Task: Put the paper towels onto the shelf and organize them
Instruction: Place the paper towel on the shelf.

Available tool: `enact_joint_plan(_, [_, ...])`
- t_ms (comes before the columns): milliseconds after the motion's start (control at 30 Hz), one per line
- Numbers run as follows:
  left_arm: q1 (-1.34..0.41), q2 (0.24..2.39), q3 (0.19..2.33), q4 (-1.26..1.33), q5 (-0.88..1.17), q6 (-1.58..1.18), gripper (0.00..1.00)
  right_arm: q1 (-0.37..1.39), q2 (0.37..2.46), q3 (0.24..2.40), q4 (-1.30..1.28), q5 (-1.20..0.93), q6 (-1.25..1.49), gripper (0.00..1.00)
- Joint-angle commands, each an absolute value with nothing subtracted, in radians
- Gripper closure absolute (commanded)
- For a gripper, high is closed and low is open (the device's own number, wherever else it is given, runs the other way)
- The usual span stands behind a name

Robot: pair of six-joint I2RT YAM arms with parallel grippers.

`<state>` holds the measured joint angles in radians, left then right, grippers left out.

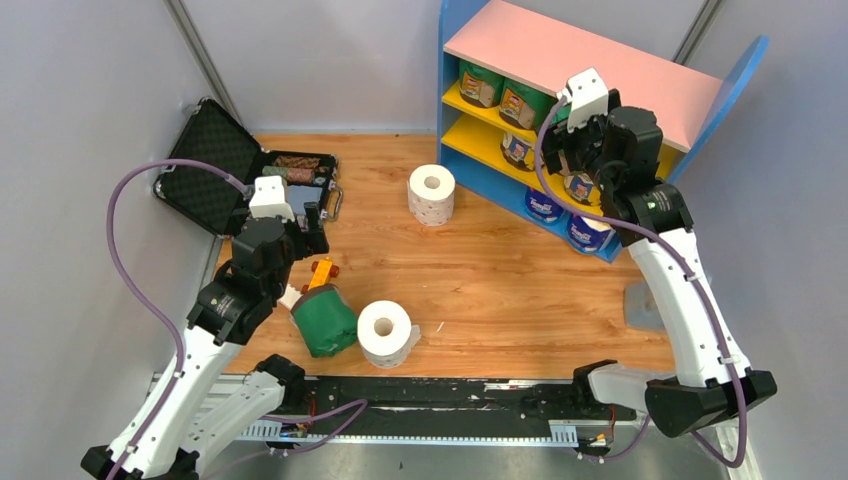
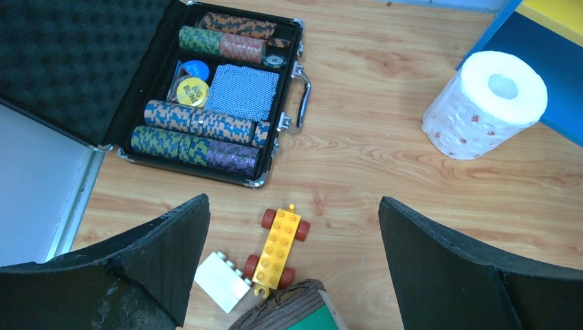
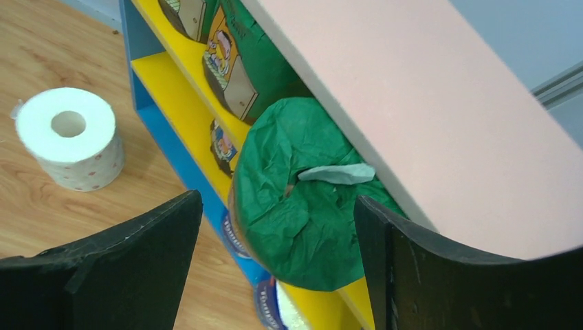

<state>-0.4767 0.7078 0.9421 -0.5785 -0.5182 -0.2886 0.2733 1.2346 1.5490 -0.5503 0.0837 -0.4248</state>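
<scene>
My right gripper (image 3: 276, 199) has its jaws wide. A green roll (image 3: 302, 234) sits between them on the upper yellow board of the shelf (image 3: 426, 124), tucked under the pink top. A gap shows between that roll and one finger; I cannot tell whether the other finger touches it. More wrapped rolls (image 3: 240, 62) sit beyond the jaws on the same board. A white roll (image 3: 69, 137) stands upright on the table (image 3: 41, 41), well off to one side of the jaws.

My left gripper (image 2: 294, 201) is spread wide too and holds nothing. Below the gap between its fingers lies a toy car (image 2: 278, 247), with a white block (image 2: 220, 280) just beside it. A second green roll (image 2: 295, 316) lies at the near edge under the jaws. An open case (image 2: 220, 96) lies ahead of them.
</scene>
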Motion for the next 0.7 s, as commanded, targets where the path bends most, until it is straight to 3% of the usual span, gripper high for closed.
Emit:
enact_joint_plan(0, [-0.471, 0.701, 0.939, -0.541, -0.534, -0.278, 0.0, 0.272, 1.124, 1.522, -0.504, 0.061, -0.276, 0.16])
enact_joint_plan(333, [-0.471, 0.707, 0.939, -0.543, -0.54, -0.278, 0.0, 0.271, 0.922, 1.294, -0.394, 0.174, -0.053, 0.1])
enact_joint_plan(667, [-0.471, 0.697, 0.939, -0.545, -0.548, -0.278, 0.0, 0.271, 0.933, 1.099, -0.181, 0.212, 0.048, 0.08])
